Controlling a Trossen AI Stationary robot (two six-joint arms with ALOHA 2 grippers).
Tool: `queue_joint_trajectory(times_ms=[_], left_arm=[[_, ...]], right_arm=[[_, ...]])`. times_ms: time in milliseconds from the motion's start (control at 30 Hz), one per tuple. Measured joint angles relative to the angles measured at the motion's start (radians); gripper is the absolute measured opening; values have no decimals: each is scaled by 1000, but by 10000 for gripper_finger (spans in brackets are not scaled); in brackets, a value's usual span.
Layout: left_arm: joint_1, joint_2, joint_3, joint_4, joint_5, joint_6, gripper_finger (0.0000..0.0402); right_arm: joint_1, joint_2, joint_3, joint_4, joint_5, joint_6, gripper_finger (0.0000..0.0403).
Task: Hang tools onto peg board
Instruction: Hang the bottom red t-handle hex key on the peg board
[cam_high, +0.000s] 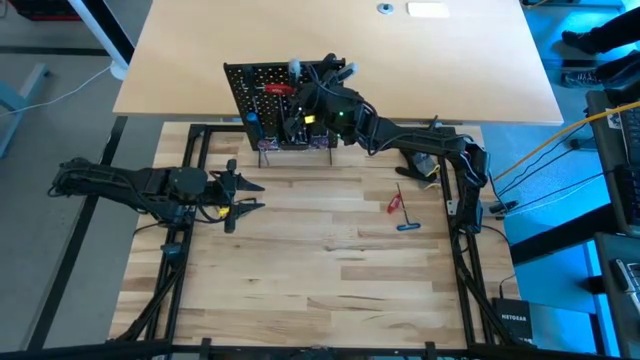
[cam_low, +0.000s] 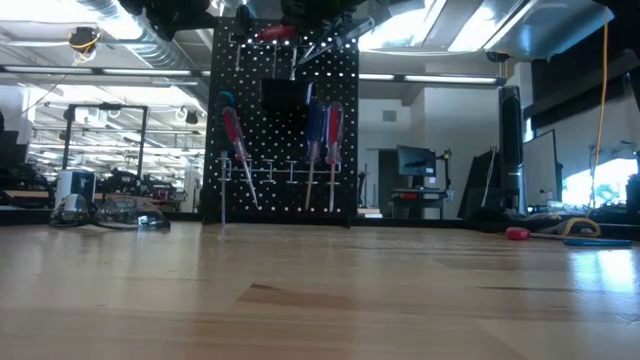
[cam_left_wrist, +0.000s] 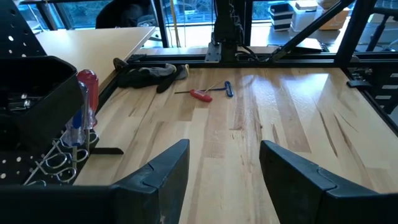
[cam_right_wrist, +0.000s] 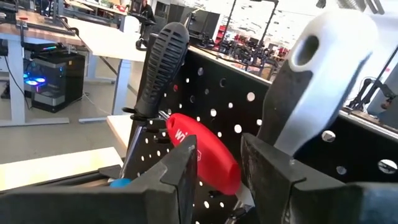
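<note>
- The peg board (cam_high: 270, 105) stands at my table's (cam_high: 300, 290) far edge, screwdrivers (cam_low: 320, 135) hanging on it.
- My right gripper (cam_high: 318, 82) sits over its top.
- My left gripper (cam_high: 248, 194) waits left, well before it.
- Two small tools (cam_high: 402, 212) lie right of centre.

What I can't make out around my right pincer

From above, my own right arm covers my right pincer (cam_high: 318, 88) and the upper right of the peg board (cam_high: 262, 85), so whatever my fingers meet there is hidden. A white-handled tool (cam_right_wrist: 323, 68) just beside my finger runs down behind it in the wrist picture. Well away on the tabletop (cam_high: 330, 260), two small tools (cam_high: 400, 212) look like hex keys.
</note>
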Motion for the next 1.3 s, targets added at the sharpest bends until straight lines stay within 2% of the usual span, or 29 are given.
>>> queue_joint_trajectory(times_ms=[333, 600, 867, 1133, 1233, 1300], left_arm=[[0, 0, 0, -3, 0, -2, 184], [0, 0, 0, -3, 0, -3, 184], [0, 0, 0, -4, 0, -3, 184], [0, 0, 0, -3, 0, -3, 184], [0, 0, 0, -2, 0, -3, 184], [0, 0, 0, -2, 0, -3, 184]], right_arm=[[17, -2, 0, 0, 2, -18, 128], [71, -18, 0, 21, 132, -134, 128], [134, -33, 0, -22, 156, -202, 128], [165, 3, 2, -141, 86, -206, 123], [131, 24, -1, -112, 87, -220, 98], [109, 28, -1, -66, 47, -219, 72]])
